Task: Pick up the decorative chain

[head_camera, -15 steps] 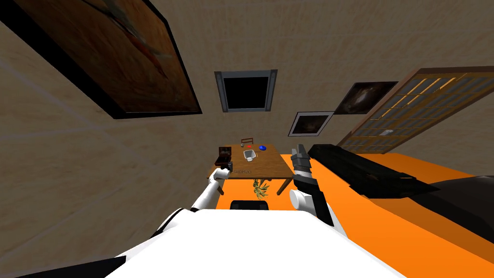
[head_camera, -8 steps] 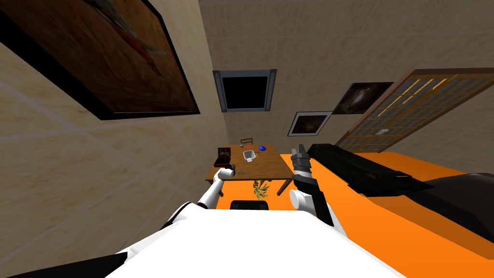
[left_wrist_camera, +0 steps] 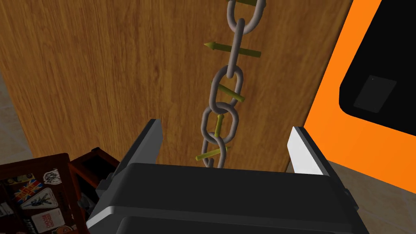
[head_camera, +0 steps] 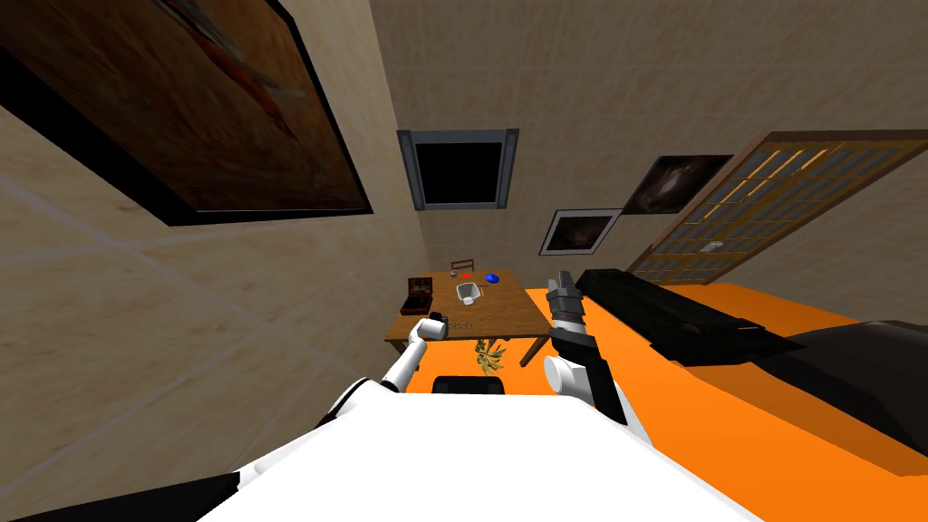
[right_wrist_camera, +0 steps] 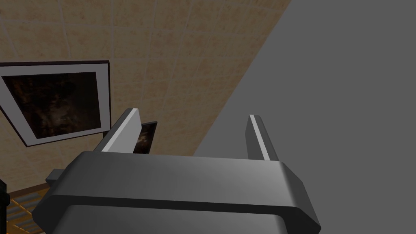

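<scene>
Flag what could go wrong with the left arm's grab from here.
1. The left gripper stands open astride the chain, whose links are thin with yellow spikes; the fingers might pinch one link badly and let it slip.
2. The sticker-covered brown case sits close beside one finger; a descent could knock it.
3. The chain lies fairly near the table edge over the orange floor; a nudge might push it off.

One wooden table [head_camera: 497, 313] carries one grey chain [left_wrist_camera: 219, 107] near its front edge, one dark sticker-covered case [left_wrist_camera: 36, 195] at its left edge, one white container [head_camera: 468, 291] mid-table and one blue object [head_camera: 493, 277] by its far edge. Three framed pictures [head_camera: 578, 231] hang.
</scene>
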Motion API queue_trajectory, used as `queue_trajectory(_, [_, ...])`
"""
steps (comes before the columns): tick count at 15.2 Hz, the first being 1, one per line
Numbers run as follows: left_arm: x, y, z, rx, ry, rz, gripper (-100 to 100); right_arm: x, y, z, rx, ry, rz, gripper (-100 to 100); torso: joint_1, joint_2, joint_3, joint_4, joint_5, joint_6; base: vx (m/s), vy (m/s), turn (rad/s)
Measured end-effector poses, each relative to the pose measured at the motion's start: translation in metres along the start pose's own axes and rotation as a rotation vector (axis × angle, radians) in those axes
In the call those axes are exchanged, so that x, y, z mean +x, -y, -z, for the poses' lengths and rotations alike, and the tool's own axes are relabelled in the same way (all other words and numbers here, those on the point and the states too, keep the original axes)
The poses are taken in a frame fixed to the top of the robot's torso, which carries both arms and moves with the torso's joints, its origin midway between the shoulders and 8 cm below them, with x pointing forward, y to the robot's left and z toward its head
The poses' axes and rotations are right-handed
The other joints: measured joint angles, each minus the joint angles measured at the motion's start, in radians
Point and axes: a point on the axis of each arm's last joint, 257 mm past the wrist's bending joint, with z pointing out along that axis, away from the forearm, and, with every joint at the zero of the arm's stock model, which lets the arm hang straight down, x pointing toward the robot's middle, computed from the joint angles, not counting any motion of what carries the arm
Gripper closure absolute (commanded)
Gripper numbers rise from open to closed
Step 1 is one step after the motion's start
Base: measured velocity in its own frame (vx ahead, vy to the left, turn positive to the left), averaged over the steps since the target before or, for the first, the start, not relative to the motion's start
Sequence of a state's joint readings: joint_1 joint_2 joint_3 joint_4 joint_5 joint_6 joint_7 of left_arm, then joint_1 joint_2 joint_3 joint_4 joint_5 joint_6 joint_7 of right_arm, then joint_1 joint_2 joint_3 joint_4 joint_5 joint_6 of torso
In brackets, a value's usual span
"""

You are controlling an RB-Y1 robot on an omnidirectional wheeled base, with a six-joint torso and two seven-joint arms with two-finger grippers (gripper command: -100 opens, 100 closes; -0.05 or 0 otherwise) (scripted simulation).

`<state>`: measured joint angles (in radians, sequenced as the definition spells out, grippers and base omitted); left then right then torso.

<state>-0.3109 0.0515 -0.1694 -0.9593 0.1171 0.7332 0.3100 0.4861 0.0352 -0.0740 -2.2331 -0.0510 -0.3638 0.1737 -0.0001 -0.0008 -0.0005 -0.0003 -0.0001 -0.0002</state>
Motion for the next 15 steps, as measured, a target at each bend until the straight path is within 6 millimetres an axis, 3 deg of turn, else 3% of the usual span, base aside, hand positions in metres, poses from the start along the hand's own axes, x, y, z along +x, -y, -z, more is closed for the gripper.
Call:
queue_trajectory(5, [-0.007,-0.018,-0.009,0.0,0.002,0.004,-100,0.0,0.0,0.0,0.0,0.0,0.0,0,-0.001,-0.003,-0.001,-0.001,0.0,0.0,0.036,-0.004,-0.021])
queue_trajectory(6, [-0.007,-0.018,-0.009,0.002,0.002,0.004,100,0.0,0.0,0.0,0.0,0.0,0.0,0,-0.001,-0.002,-0.001,0.0,0.0,0.0,0.0,0.0,0.0])
queue_trajectory(15, [-0.002,-0.003,-0.003,0.003,0.0,0.0,100,0.0,0.0,0.0,0.0,0.0,0.0,0,0.001,-0.002,-0.003,-0.005,0.002,0.001,-0.013,-0.001,0.016])
